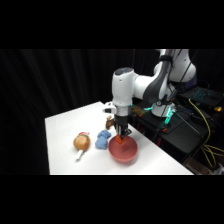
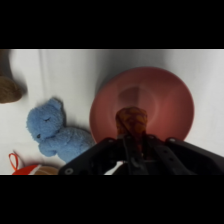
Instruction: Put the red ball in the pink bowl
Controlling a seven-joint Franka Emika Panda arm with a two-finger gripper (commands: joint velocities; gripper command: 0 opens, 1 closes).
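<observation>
- The gripper (image 2: 132, 142) hangs directly above the pink bowl (image 2: 170, 100), clamped on the red ball (image 2: 131, 121), which sits over the bowl's hollow.
- A blue plush bear (image 2: 52, 130) lies on the counter (image 2: 65, 70) just beside the bowl.
- A brown-orange round object (image 1: 81, 142) rests beyond the bear, farther from the bowl.

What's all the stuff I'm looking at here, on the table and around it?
pink bowl: one, pinkish-red, at the table's near edge, under the jaws
red ball: one, red-orange, speckled, held over the bowl
blue teddy: one, blue, beside the bowl
onion-like object: one, brown-orange, beyond the teddy
brown object: one, partly seen
table: one, white
cables: several, yellow, beside the table
arm: one, white
gripper: one, black, jaws shut on the ball
</observation>
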